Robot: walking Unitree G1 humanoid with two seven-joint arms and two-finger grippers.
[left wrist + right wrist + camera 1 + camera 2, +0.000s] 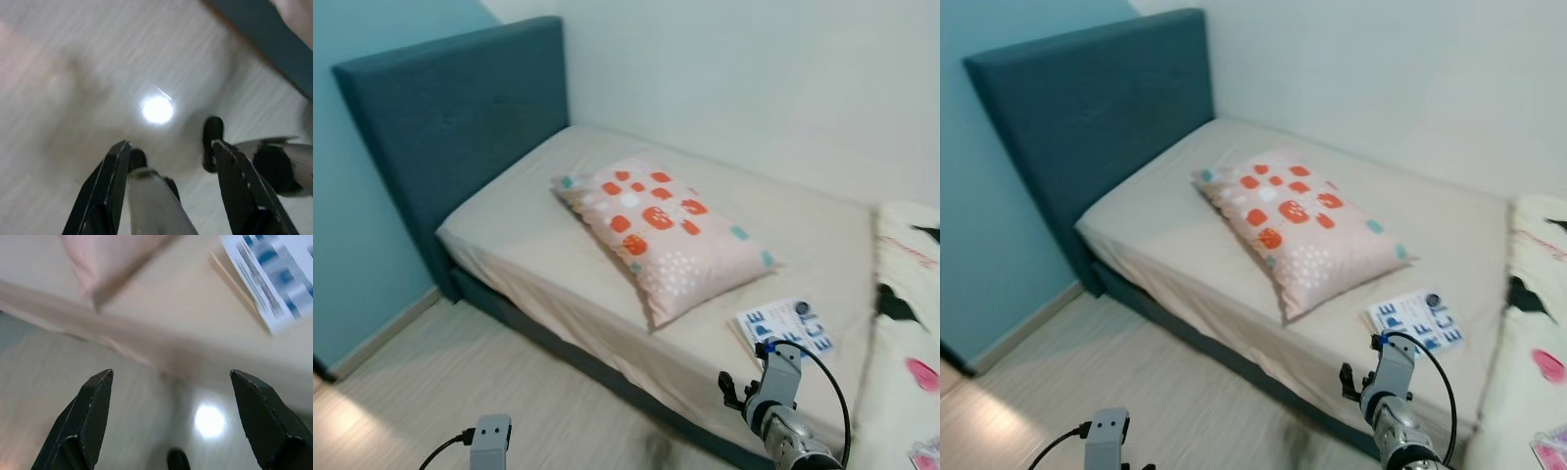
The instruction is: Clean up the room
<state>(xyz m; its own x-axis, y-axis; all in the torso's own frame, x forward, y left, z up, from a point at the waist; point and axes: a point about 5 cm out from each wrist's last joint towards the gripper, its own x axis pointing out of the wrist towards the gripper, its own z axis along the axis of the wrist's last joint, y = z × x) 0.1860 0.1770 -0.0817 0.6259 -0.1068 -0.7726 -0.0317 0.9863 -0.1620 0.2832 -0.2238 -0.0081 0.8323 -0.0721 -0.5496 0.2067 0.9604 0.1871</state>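
Spread-wide right claw (171, 377) near beige-sheeted bed (538, 245) edge.
Left claw (168, 149) parted over pale, blurred floor (73, 73); pink red-patterned pillow (666, 235) beside blue-lettered white booklet (786, 328).

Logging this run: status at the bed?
Right gripper open, empty, at bed edge. Left gripper open over floor. Book on mattress beside pillow. Nothing in between.

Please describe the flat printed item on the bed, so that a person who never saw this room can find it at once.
Start from the bed with the dark teal headboard. A pink pillow with orange patches lies across the mattress. Beside the pillow's lower corner, near the bed's front edge and just above the raised right gripper, lies a white book. Its large blue letters set it apart from the soft bedding around it.
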